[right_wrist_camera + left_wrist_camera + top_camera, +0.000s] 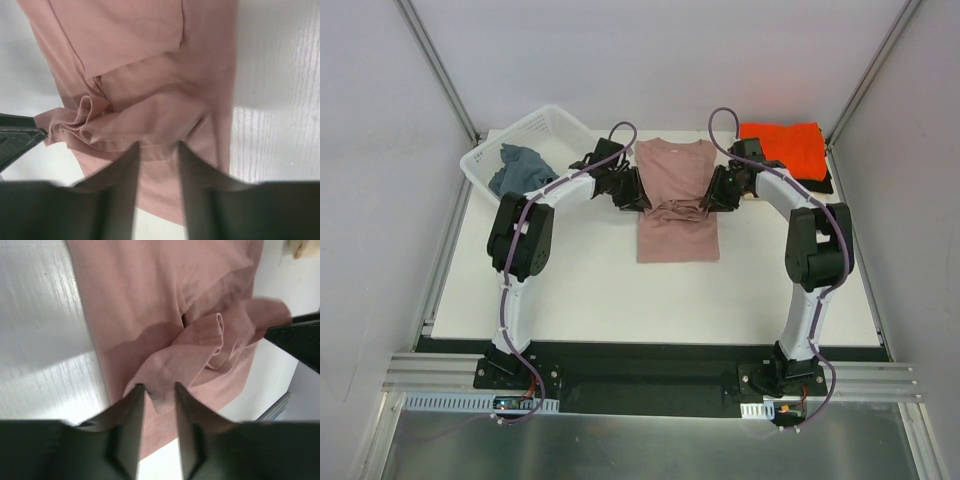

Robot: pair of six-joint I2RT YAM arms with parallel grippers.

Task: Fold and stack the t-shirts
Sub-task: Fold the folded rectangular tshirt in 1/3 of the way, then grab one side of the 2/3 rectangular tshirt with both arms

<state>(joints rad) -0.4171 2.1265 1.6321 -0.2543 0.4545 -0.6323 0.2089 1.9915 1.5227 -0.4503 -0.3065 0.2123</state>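
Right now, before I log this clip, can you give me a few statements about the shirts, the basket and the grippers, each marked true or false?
1. The pink t-shirt lies between the left gripper and the right gripper. True.
2. The orange t-shirt is inside the white basket. False: it lies folded at the far right, on a black t-shirt. The basket holds a grey-blue garment.
3. The pink t-shirt lies flat and smooth. False: its cloth is bunched up around the middle.
4. The left gripper has a fold of pink cloth between its fingers. True.
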